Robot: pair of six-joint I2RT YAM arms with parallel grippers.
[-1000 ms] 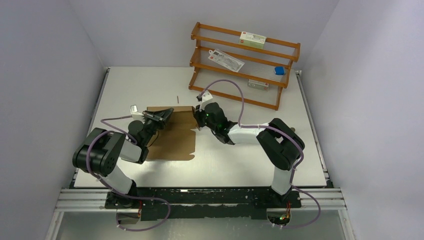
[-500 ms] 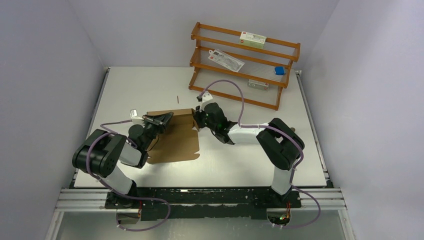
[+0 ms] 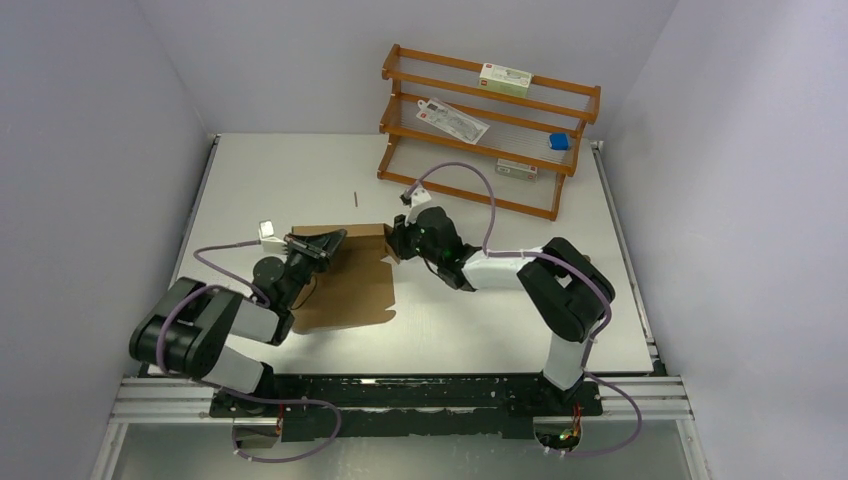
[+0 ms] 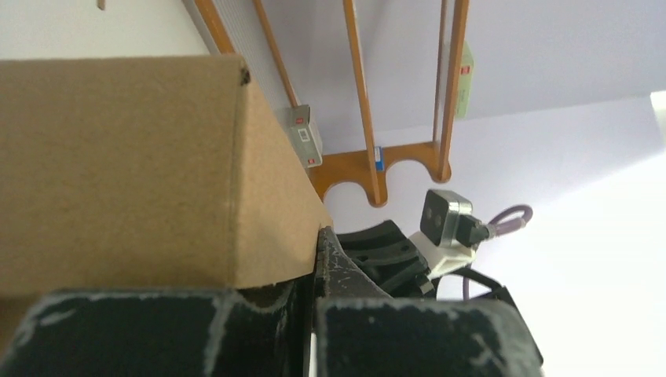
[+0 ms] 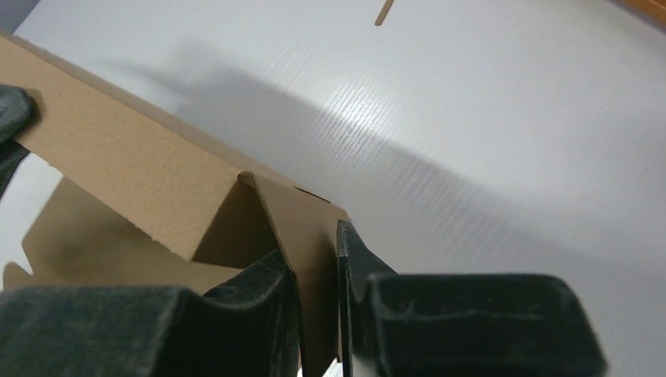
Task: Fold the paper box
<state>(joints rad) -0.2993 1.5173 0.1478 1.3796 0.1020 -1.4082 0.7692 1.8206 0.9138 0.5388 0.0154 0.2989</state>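
Brown cardboard: the paper box point(image 3: 350, 290) has its far wall raised further now. The left gripper point(image 3: 325, 242) and right gripper point(image 3: 393, 240) pinch its ends, so folding advances.

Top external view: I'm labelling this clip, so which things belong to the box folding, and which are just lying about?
Job: paper box; left gripper; right gripper, clamped on a flap.
Lying about: wooden rack, white and green carton, flat packet, blue item, small stick.
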